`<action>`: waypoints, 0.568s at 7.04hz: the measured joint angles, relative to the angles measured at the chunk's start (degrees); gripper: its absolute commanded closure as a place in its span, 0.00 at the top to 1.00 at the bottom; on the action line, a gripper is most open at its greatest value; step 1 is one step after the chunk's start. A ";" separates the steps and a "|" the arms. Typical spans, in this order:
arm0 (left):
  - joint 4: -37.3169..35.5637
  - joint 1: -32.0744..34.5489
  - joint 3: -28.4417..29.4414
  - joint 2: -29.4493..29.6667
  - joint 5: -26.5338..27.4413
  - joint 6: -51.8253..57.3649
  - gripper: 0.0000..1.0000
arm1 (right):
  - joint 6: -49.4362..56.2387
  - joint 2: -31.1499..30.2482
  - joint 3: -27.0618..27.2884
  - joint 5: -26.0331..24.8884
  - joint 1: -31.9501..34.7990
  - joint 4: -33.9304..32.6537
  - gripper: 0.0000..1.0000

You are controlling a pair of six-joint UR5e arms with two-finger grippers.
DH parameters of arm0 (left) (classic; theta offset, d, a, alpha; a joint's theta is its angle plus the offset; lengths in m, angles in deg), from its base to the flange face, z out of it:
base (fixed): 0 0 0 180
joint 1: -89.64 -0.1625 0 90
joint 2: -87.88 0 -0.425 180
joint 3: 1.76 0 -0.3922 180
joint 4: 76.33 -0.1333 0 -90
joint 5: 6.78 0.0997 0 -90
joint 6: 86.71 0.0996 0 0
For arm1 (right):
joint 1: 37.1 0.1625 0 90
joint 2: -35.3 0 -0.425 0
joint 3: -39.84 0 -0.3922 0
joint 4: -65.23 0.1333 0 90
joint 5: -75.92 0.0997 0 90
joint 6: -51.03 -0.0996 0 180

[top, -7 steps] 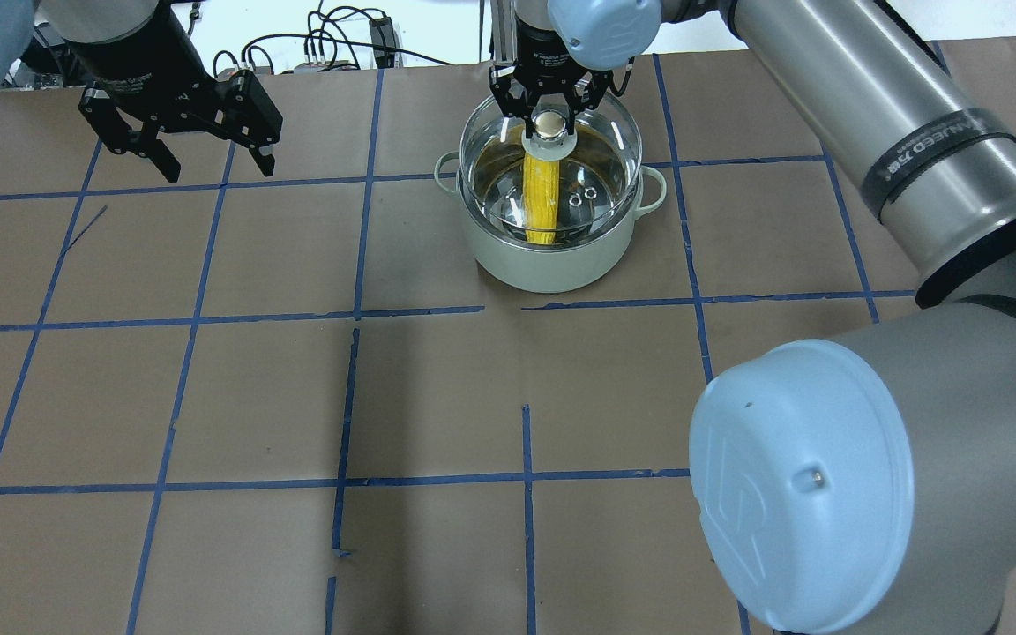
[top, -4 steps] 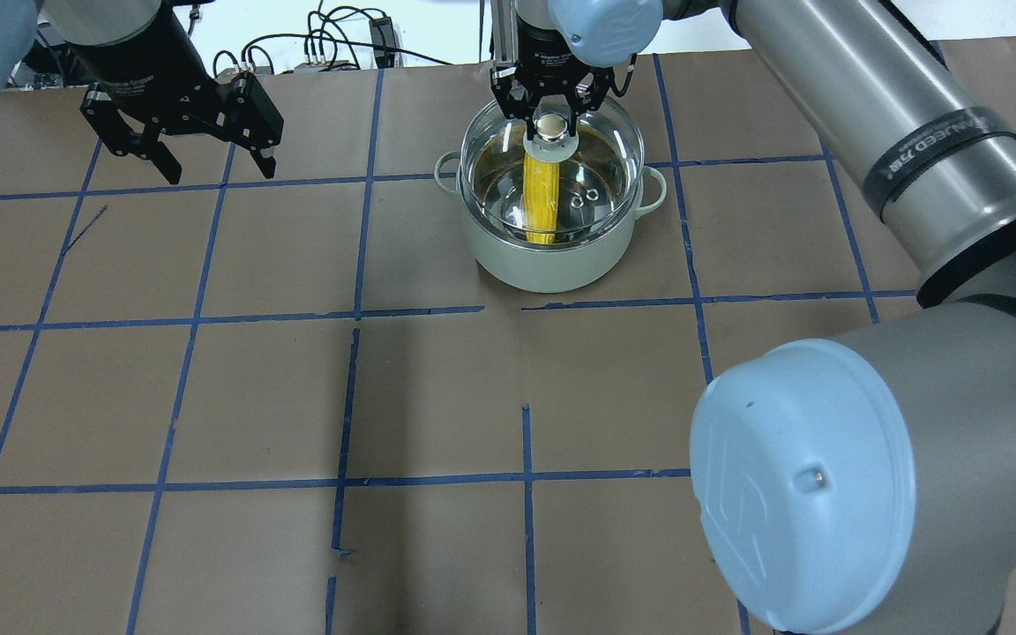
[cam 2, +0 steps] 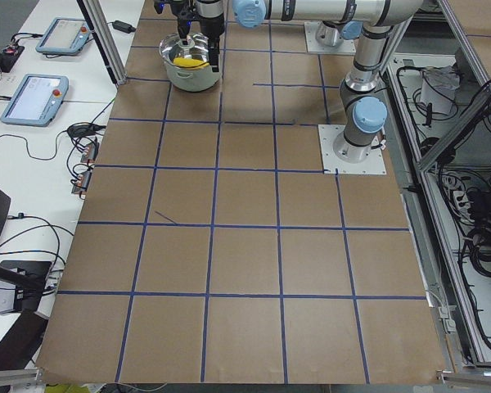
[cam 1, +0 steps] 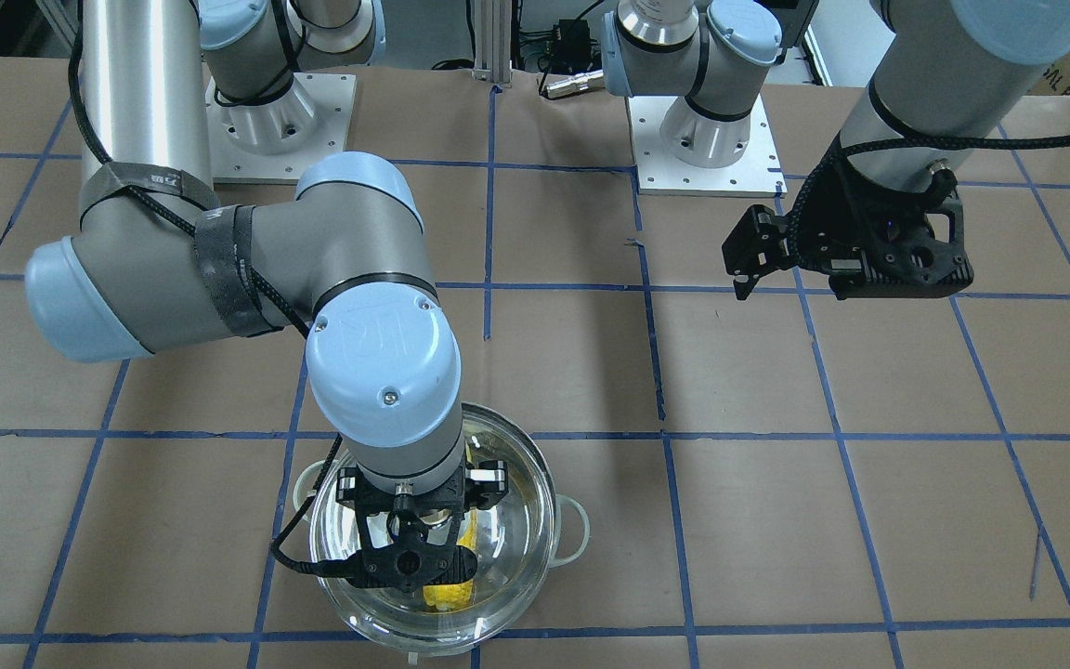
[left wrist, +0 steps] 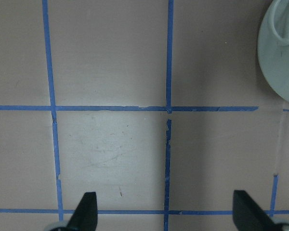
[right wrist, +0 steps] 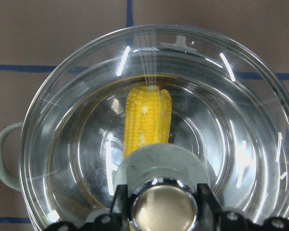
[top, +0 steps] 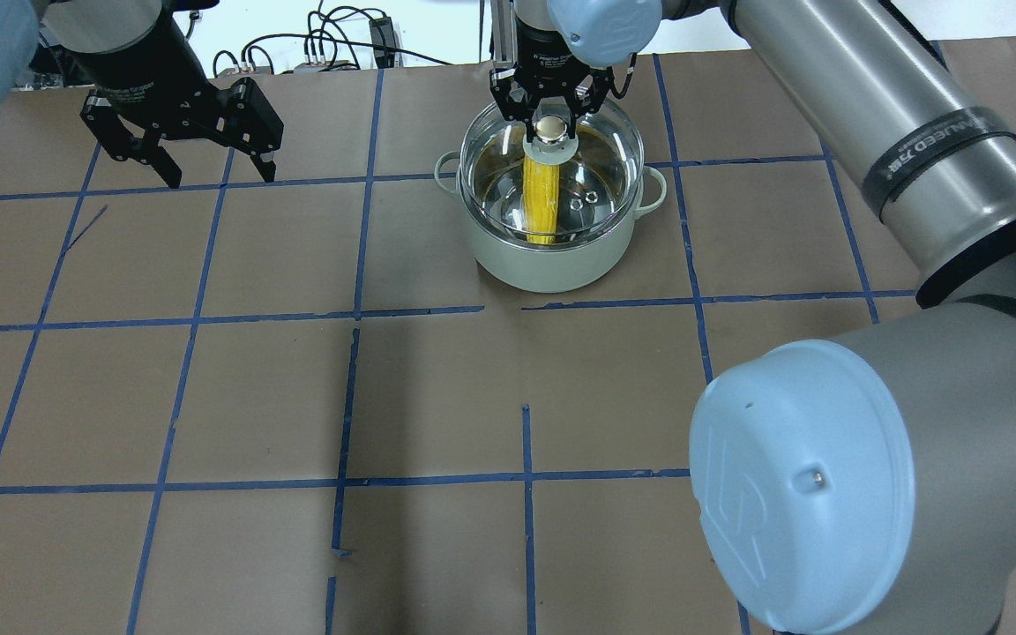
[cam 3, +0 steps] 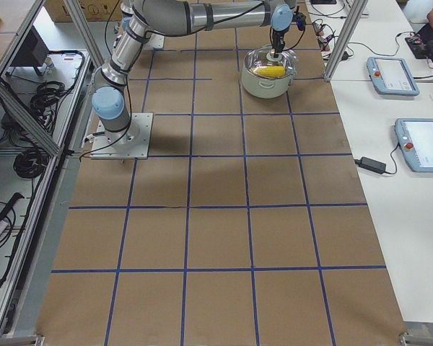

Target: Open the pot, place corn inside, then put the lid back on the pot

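**Bright, even light; glare on the glass**

Bright, diffuse light falls from above in every view. White streaks of glare cross the lid (right wrist: 241, 96) in the right wrist view, where the knob (right wrist: 164, 208) is slightly soft, too near for sharp focus. Faint, soft-edged shadows lie on the table (cam 1: 869, 520) beside the pot (cam 1: 581, 531). The left wrist view looks pale and washed out.

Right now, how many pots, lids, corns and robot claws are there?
pot: 1
lid: 1
corn: 1
grippers: 2, the left gripper and the right gripper
Total: 5
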 measured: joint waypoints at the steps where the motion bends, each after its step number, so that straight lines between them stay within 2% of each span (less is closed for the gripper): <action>1: -0.01 0.04 0.17 0.00 0.01 -0.03 1.00 | -0.18 0.03 -0.04 0.02 0.00 0.01 0.24; 4: 0.10 0.16 0.03 -0.20 0.24 -0.41 1.00 | -1.17 0.00 -0.13 0.03 0.07 0.22 0.24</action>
